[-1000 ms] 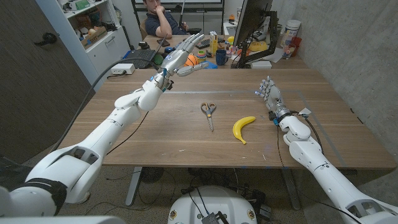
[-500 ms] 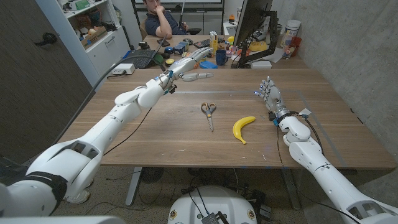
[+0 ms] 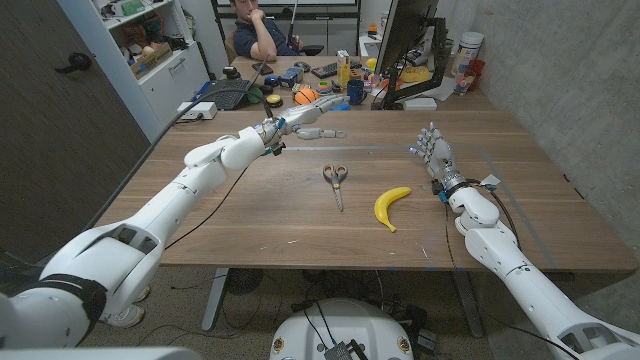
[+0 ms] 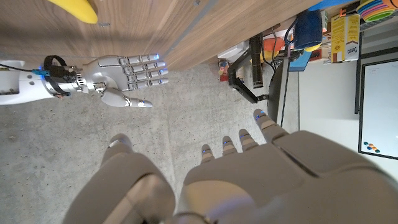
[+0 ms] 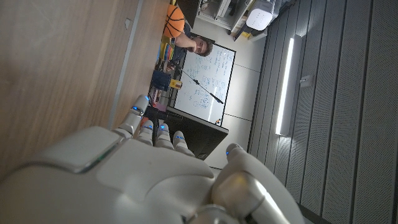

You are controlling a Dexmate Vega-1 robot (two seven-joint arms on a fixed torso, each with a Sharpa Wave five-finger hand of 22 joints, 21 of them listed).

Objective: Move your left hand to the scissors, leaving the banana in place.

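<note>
The banana [image 3: 392, 207] lies on the wooden bench [image 3: 250, 220] nearest the robot, just inside the right hand [image 3: 431, 150] and a little nearer than it. That hand is held upright above the right side of the bench, fingers straight, slightly apart and pointing away from the robot, with nothing in it; in the left wrist view it [image 4: 121, 71] shows the same way, with the tip of the banana [image 4: 78, 9] close by.

The scissors [image 3: 335, 181] lie flat between the two hands, beside the banana and apart from it, their handles toward the far side and their blades pointing back toward the robot.

Farther off, the left hand [image 3: 306, 122] is stretched out over the far part of the bench, beyond the scissors and a little to their left, well apart from them. Its fingers are extended and spread and it holds nothing; it is well clear of the bench surface.

Past that hand, the far edge of the bench carries clutter, among it an orange ball [image 3: 306, 96], and a person [image 3: 258, 30] sits behind.
</note>
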